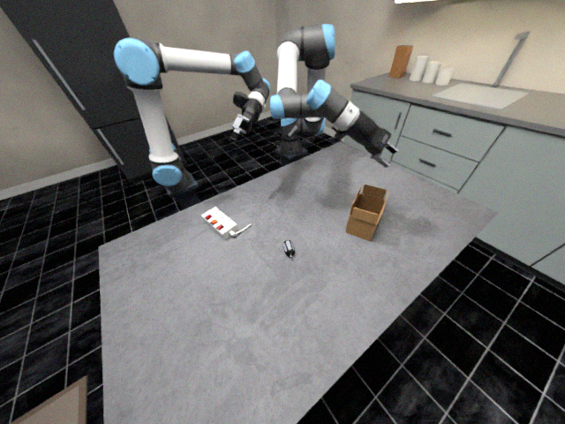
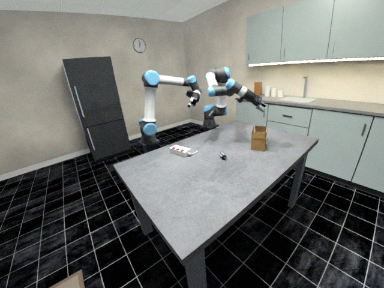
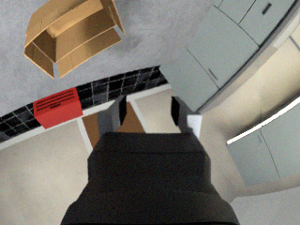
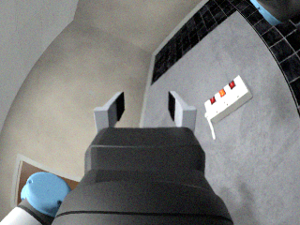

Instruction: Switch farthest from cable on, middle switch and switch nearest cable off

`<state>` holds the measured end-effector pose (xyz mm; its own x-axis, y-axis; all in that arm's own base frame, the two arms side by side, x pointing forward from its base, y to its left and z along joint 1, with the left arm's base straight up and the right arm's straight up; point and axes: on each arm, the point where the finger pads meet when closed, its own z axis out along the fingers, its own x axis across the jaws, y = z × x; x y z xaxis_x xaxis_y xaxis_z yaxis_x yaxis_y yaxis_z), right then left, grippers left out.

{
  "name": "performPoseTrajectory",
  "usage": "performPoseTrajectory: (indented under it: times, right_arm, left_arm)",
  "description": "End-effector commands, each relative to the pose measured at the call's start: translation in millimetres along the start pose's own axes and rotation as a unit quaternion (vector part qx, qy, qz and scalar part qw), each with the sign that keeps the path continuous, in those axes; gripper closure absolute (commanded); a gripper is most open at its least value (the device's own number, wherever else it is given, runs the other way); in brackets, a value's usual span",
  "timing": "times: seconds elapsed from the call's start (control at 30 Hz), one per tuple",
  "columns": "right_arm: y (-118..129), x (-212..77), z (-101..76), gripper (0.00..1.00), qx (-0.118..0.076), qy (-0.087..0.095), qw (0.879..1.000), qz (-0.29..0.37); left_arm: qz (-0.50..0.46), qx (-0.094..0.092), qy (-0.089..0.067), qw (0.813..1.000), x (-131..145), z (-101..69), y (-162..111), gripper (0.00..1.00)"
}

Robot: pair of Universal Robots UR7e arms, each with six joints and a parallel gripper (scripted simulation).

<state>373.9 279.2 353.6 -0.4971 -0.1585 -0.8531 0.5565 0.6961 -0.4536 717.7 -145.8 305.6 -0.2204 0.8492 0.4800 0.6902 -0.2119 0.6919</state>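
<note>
A white power strip [image 1: 227, 221] [image 2: 179, 152] [image 4: 233, 104] lies right way up on the table, its white cable [image 1: 243, 229] [image 4: 212, 127] at one end. The middle switch [image 1: 214, 222] [image 4: 222, 93] glows orange and looks on. The switch farthest from the cable [image 1: 208, 216] [image 4: 232, 84] and the switch nearest the cable [image 1: 220, 226] [image 4: 213, 100] are darker red and look off. My right gripper [image 1: 237, 128] [image 2: 191, 103] [image 4: 146, 100] is open and empty, high behind the strip. My left gripper [image 1: 391, 157] [image 2: 264, 108] [image 3: 148, 105] is open and empty, high beyond the box.
An open cardboard box [image 1: 362, 223] [image 2: 258, 143] [image 3: 84, 28] stands on the grey table [image 1: 228, 319] [image 2: 198, 192]. A small black and silver object [image 1: 289, 248] [image 2: 222, 155] lies between strip and box. A red block-shaped object [image 3: 58, 109] shows past the table edge in the left wrist view.
</note>
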Motion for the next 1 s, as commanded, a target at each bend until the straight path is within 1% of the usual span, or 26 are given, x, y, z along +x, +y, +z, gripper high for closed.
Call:
performPoseTrajectory:
  times: [0.0,0.47,0.7,0.9,0.97]
  right_arm:
    - [0,0,0.2,0.00,0.000,0.000,1.000,0.001]
    - [-3,1,11.0,0.00,0.010,0.011,1.000,0.006]
    - [-9,3,28.7,0.00,0.028,0.029,0.999,0.014]
    - [-18,6,52.0,0.00,0.051,0.052,0.997,0.026]
    - [-18,6,52.0,0.00,0.051,0.052,0.997,0.026]
  left_arm:
    - [-0.001,-0.001,0.000,1.000,1,-0.6,1,0.00]
    - [-0.001,-0.001,0.000,1.000,1,-0.6,1,0.00]
    - [-0.001,-0.001,0.000,1.000,1,-0.6,1,0.00]
    - [-0.001,-0.001,0.000,1.000,1,-0.6,1,0.00]
    - [-0.001,-0.001,0.000,1.000,1,-0.6,1,0.00]
